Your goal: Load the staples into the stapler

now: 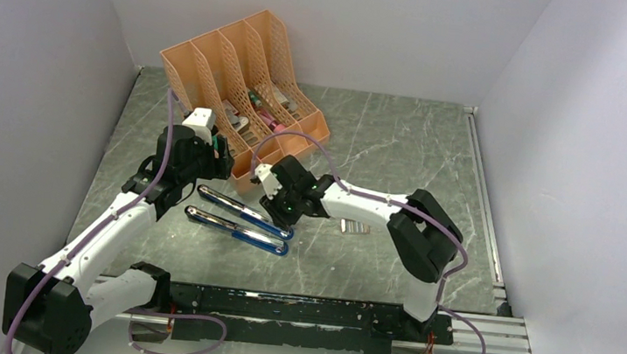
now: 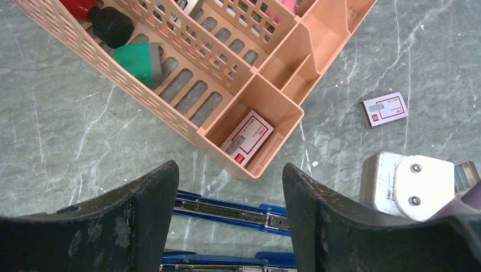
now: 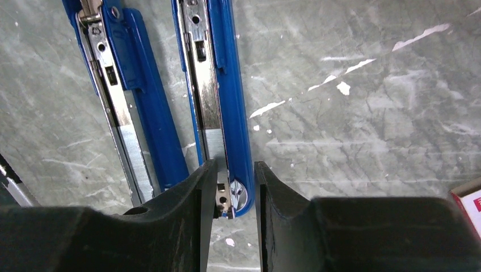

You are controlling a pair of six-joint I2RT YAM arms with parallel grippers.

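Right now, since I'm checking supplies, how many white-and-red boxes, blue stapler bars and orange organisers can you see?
White-and-red boxes: 2
Blue stapler bars: 2
Orange organiser: 1
Total: 5

Orange organizer (image 1: 216, 70) on marbled table (image 1: 401, 151); green block (image 2: 139, 59) inside.

On my feed I see a dark grey-green marbled tabletop (image 1: 401, 142) with white veins, boxed in by plain pale lilac walls (image 1: 326, 20) (back, left and right). A ribbed aluminium rail (image 1: 485, 213) runs along its right edge. The light is soft and even.
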